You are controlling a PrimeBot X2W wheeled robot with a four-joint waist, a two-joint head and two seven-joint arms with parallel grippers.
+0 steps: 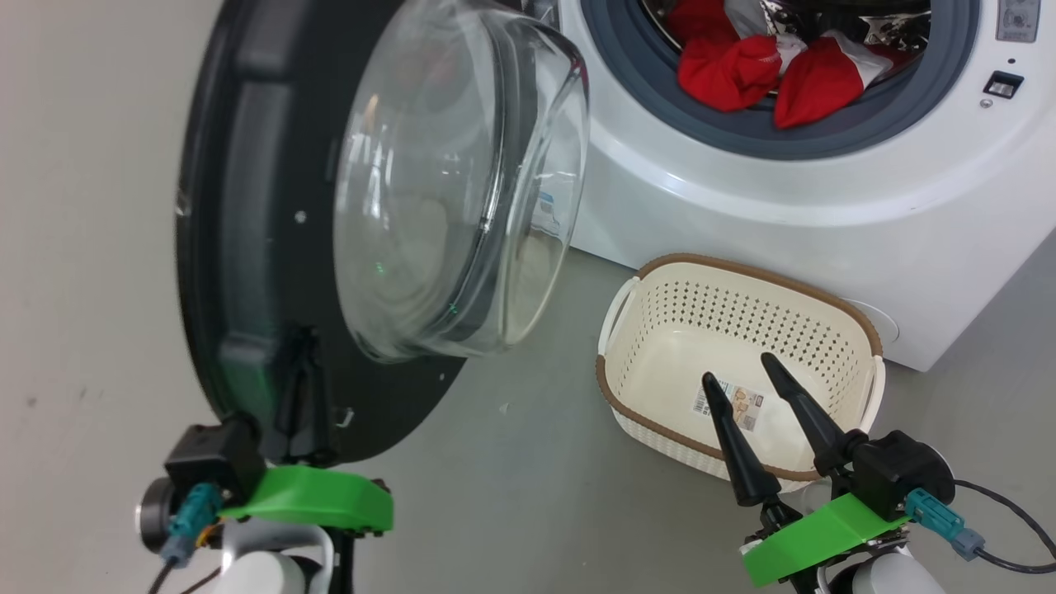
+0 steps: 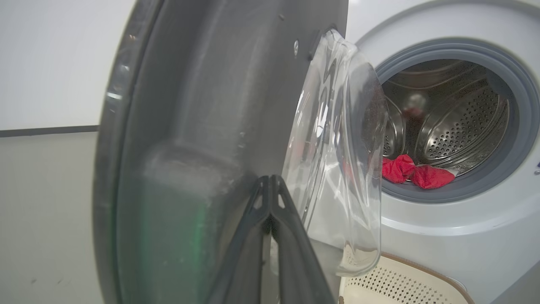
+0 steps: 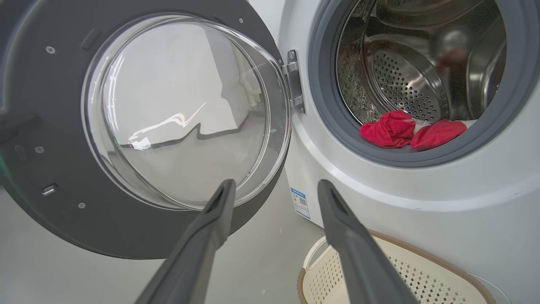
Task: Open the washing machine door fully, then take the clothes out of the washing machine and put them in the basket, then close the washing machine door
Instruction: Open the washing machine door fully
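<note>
The washing machine door (image 1: 247, 247) stands swung open to the left, its glass bowl facing the washing machine (image 1: 784, 181). My left gripper (image 1: 304, 338) is shut, its fingertips resting against the door's dark inner rim (image 2: 190, 126); the tips (image 2: 270, 180) show pressed together. The red and white clothes (image 1: 730, 70) lie at the front of the drum (image 3: 390, 128). On the floor below the port stands the cream basket (image 1: 742, 268), nothing but a sticker in it. My right gripper (image 1: 739, 369) hangs open above the basket, nothing between its fingers (image 3: 275, 183).
The door's hinge (image 3: 293, 80) sits on the left side of the port. Grey floor (image 1: 511, 462) lies between the door and the basket. A pale wall (image 1: 82, 247) stands behind the door on the left.
</note>
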